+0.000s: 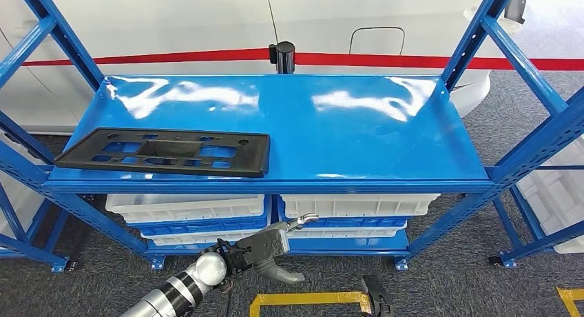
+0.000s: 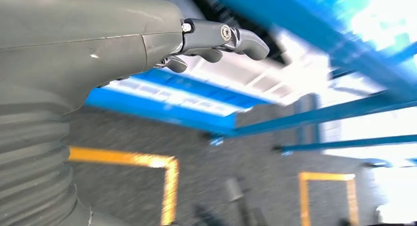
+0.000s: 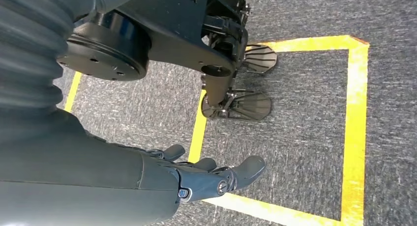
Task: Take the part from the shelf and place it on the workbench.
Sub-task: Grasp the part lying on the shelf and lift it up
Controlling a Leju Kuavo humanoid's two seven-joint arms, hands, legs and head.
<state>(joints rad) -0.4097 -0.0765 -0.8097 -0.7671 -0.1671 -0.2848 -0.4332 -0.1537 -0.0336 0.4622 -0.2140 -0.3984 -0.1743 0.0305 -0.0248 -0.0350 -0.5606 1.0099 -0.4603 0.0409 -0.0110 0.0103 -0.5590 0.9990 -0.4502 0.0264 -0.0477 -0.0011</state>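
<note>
Overhead, I see the flat, black, cut-out part (image 1: 164, 152) on the glossy blue shelf (image 1: 358, 134), up and left of my empty, spread left robot hand (image 1: 272, 249). Wrist-side, my right robot hand (image 3: 211, 174) hangs empty, fingers apart, above grey carpet (image 3: 295, 132).

You see the flat black plastic part (image 1: 165, 152) lying at the glossy blue metal shelf's (image 1: 358, 134) front left, white plastic bins (image 1: 358, 205) beneath.

Grey carpet floor (image 1: 447, 282), yellow tape lines (image 1: 303, 300), white car (image 1: 172, 21), red stripe (image 1: 413, 59).
</note>
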